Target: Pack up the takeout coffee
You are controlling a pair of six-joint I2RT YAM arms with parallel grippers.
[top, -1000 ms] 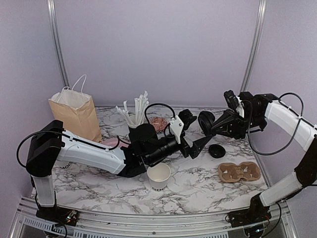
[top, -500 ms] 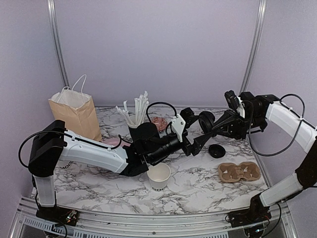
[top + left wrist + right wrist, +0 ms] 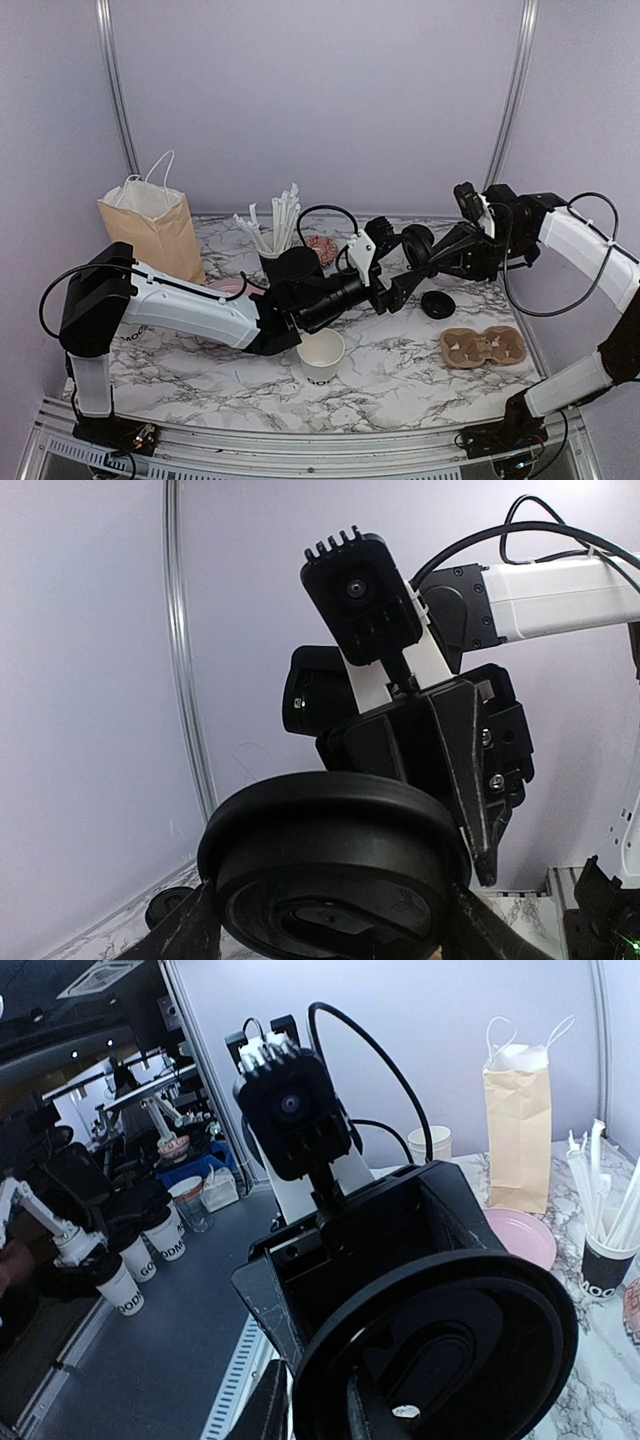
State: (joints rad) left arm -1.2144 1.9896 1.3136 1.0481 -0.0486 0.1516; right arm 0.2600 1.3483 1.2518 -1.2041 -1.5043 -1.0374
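Soft, even light is filling every view, leaving only faint shadows. The black lid (image 3: 335, 880) is looming close, perhaps slightly blurred.

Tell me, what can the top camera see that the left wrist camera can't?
Only the top camera: the open cup, the bag, the straws, the carrier and the left arm.
Only the left wrist camera: the right wrist's camera, head-on and close.
Both: the lid up in the air, and the right arm.
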